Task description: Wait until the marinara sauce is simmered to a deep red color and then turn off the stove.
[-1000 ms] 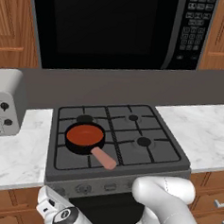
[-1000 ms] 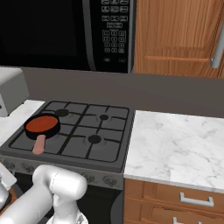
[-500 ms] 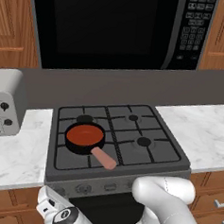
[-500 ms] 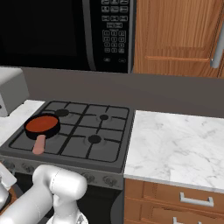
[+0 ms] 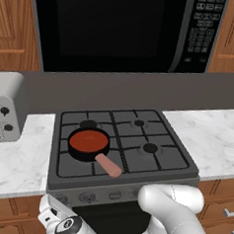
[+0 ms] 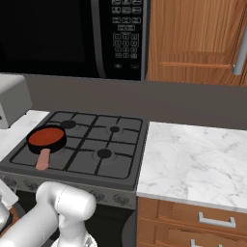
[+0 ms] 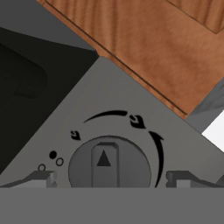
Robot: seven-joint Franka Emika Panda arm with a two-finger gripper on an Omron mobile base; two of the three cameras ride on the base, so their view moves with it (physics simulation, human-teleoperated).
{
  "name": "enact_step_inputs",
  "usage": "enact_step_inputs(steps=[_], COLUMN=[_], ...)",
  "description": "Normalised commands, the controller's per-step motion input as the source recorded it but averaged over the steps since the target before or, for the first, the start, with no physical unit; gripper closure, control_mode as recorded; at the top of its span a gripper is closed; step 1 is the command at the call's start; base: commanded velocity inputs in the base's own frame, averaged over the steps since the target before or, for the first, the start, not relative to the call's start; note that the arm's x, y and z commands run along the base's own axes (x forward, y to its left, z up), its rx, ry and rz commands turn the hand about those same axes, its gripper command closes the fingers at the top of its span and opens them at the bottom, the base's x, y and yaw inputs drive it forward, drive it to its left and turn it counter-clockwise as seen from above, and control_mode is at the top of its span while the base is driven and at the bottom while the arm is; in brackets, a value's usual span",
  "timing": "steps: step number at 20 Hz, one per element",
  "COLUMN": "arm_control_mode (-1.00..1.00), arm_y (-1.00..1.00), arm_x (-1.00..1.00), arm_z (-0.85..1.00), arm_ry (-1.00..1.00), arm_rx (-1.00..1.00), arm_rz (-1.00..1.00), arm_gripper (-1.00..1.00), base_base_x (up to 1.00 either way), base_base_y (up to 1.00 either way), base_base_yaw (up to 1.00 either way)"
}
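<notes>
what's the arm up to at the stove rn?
The gripper is open, lined up at a round grey knob on the front panel of the stove, one fingertip on each side; contact can't be told. On the front left burner sits a small black pan of red marinara sauce, handle pointing toward the robot. The arm is holding still at the knob, waiting for the sauce to turn deep red.

A black microwave [image 5: 115,27] hangs on the wall, with a keypad on its right side. Wooden cabinets [image 6: 193,38] flank the microwave on both sides. Below the microwave runs a flat grey backsplash [image 5: 140,93]. Lower still, a white marble worktop [image 6: 193,159] spreads out, with wooden drawers [image 6: 193,222] beneath. A silver toaster oven [image 5: 5,108] stands down to the microwave's left.
</notes>
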Motion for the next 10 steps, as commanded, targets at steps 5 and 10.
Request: enact_step_inputs(steps=[5, 10], arm_control_mode=[-1.0, -1.0], arm_y=[0.0, 0.0], arm_x=[0.0, 0.0], arm_z=[0.0, 0.0], arm_ry=[0.0, 0.0], arm_rx=[0.0, 0.0], arm_rz=[0.0, 0.0], arm_gripper=[-1.0, -1.0], base_base_x=[0.0, 0.0], base_base_y=[0.0, 0.0], base_base_yaw=[0.0, 0.0])
